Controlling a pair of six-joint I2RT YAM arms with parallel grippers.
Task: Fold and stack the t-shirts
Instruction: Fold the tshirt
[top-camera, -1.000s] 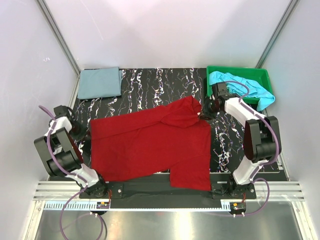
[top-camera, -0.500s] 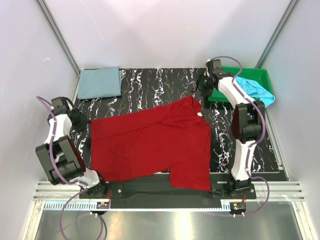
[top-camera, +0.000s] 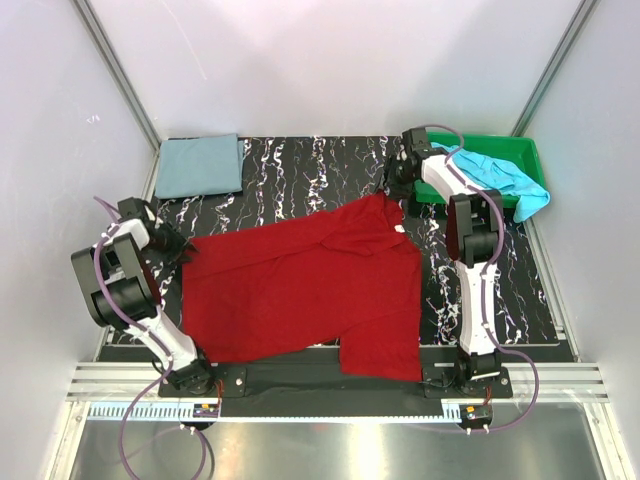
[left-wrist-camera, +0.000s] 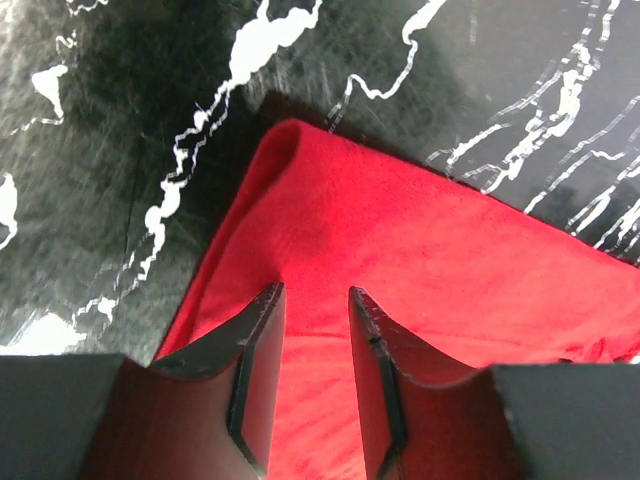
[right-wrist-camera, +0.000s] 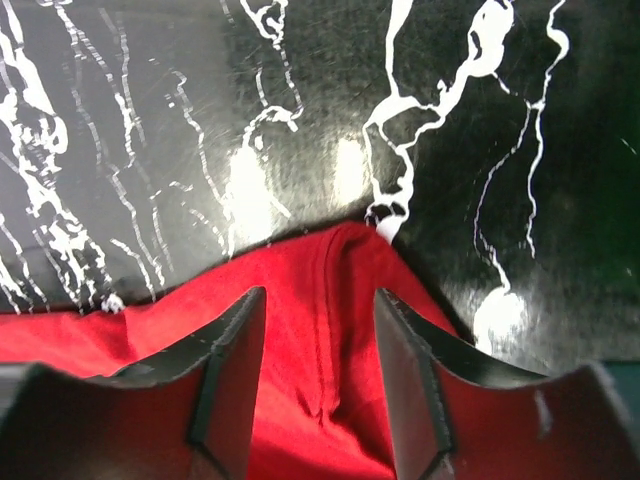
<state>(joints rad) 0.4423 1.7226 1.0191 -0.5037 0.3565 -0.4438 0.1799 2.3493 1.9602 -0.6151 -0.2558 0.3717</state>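
**A:** Three t-shirts are showing. Starting at the left, the dusty grey-blue t-shirt (top-camera: 200, 165) is lying folded at the far left corner of the black marbled tabletop (top-camera: 300, 165).

**B:** And what is the left end effector (top-camera: 184, 251) doing?

**A:** It is hovering at the left corner of the deep red t-shirt (top-camera: 300, 290). Its fingers (left-wrist-camera: 255, 380) are standing parted and pinching nothing, with red cloth showing through the gap.

**B:** Where is that red one lying?

**A:** It is lying spread across the middle of the tabletop, mostly flat, with one tip pointing toward the far right.

**B:** And the right end effector (top-camera: 400, 170)?

**A:** It is hanging just beyond that far tip, beside the left wall of the green tray (top-camera: 530, 148). It is released too, its fingers (right-wrist-camera: 225, 390) gaping above the cloth's edge and gripping nothing.

**B:** And at the far right?

**A:** The light turquoise t-shirt (top-camera: 495, 172) is lying crumpled in the tray, with one part draping over the right rim.
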